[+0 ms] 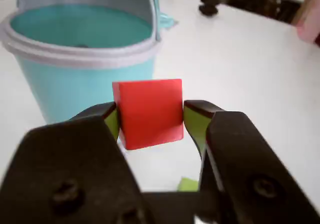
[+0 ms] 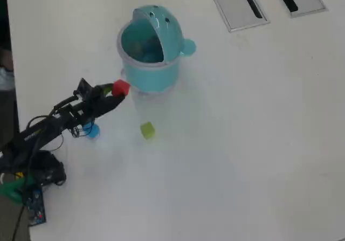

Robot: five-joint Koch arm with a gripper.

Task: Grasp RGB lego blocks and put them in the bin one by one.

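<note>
White tabletop [image 2: 242, 144] fills both views, with two grey slotted panels [image 2: 237, 4] set into it at the top edge of the overhead view. One arm [image 2: 59, 119] reaches in from the lower left of that view, and its jaws [image 1: 150, 119] pinch the red block [image 1: 149, 113] by two opposite side faces, the green-lined pads pressed flat against it, so the cube sits square and is judged unlikely to rotate in transit. In the wrist view the block is held clear of the tabletop, just in front of the bin [image 1: 75, 83] and a little below its pale rim; a further lift appears necessary before it can pass over the rim. The bin's domed lid [image 2: 161, 22] is tipped back, leaving the mouth open to receive blocks, and a dark object, too blurred to identify, lies inside. Count: three blocks, one of each colour. The red one is in the grasp; the yellow-green block [image 2: 147, 130] rests on the tabletop below the bin in the overhead view, well apart from it; the light blue block [image 2: 92, 131] lies beside the arm, partly hidden under it. One bin, one arm. No coloured block can be identified in the bin yet.
</note>
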